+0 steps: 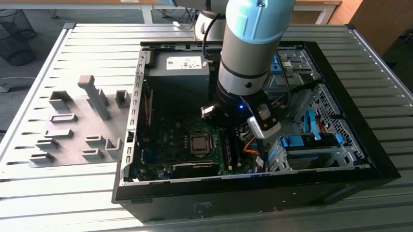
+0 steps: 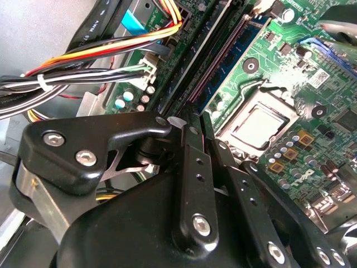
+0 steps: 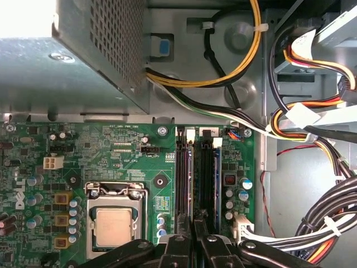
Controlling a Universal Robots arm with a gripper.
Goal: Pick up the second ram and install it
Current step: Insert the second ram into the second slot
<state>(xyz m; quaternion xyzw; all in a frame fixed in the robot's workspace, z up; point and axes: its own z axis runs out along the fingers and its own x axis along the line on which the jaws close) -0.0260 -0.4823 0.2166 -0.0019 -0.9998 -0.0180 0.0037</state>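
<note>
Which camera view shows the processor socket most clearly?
The first wrist view: the processor socket faces the camera squarely, only its lower edge partly hidden by the gripper. The second wrist view shows it slanted, beyond the hand. The exterior view shows it as a small square on the motherboard.

A slatted metal table carries an open PC case beside grey fixture blocks.

The second ram is a long, thin, blue-green stick seen edge-on in both wrist views. It stands upright along a long black slot on the green board inside the case, just beside the square silver chip socket. Whether it is fully seated cannot be told.
</note>
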